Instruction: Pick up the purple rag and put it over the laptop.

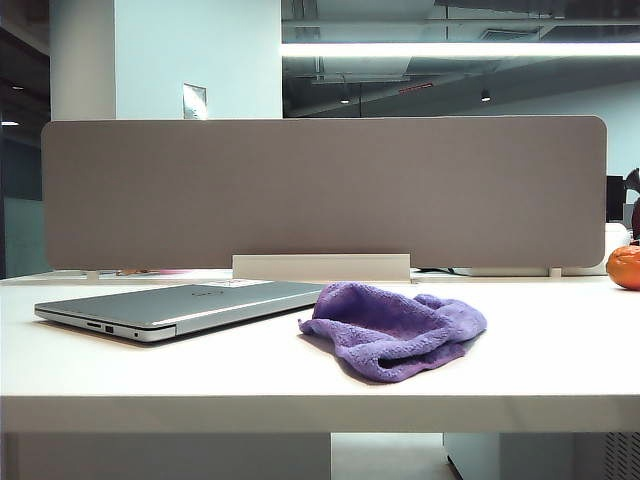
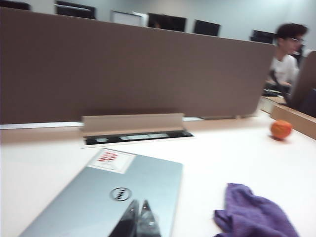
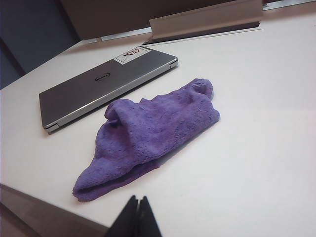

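Observation:
The purple rag (image 1: 395, 326) lies crumpled on the white table, right of the closed silver laptop (image 1: 180, 305). Neither arm shows in the exterior view. My left gripper (image 2: 139, 203) is shut and empty, held high in front of the table and pointing level, with the rag (image 2: 256, 215) off to one side. My right gripper (image 3: 138, 199) is shut and empty near the table's front edge, a short way from the rag (image 3: 150, 128); the laptop (image 3: 101, 81) lies beyond the rag.
A grey partition (image 1: 320, 190) stands along the table's back, with a white cable tray (image 1: 320, 267) at its foot. An orange pumpkin-like object (image 1: 624, 266) sits at the far right. A person (image 2: 289, 54) sits at the neighbouring desk.

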Controlling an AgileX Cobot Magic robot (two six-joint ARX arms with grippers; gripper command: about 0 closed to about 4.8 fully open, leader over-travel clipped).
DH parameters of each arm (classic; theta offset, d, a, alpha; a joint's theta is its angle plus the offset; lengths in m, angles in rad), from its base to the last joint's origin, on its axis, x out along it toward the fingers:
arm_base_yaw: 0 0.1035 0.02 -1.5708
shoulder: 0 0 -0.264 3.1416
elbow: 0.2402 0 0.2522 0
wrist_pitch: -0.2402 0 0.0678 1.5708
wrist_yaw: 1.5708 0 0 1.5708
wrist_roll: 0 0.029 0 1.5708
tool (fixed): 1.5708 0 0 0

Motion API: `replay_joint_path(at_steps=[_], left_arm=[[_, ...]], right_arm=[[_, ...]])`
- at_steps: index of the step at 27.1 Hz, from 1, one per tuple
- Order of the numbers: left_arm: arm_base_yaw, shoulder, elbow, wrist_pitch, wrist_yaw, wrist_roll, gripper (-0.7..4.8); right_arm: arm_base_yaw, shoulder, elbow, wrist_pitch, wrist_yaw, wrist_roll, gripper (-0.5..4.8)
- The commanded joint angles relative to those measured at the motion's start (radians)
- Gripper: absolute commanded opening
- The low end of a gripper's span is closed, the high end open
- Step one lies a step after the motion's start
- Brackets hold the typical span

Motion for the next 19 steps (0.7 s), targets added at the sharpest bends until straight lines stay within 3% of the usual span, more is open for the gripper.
replay_joint_path(at_steps=[1,7,13,19], left_arm=[[-0.048,0.095,0.048,0.04,0.016,-0.014,-0.05],[-0.216,0.336,0.158,0.067,-0.026,-0.013,-0.05],[-0.431,0.626,0.271,0.161,-0.146,-0.013,-0.05],[-0.541,0.818,0.371,0.166,-0.193,-0.013,-0.05]], right_arm=[[0.001,-0.002,-0.003,0.019,0.002,0.0,0.22],[0.0,-0.002,-0.003,0.019,0.002,0.0,0.22],[0.0,-0.002,-0.003,0.019,0.007,0.0,0.22],[0.0,-0.002,-0.003,0.018,0.014,0.0,0.22]])
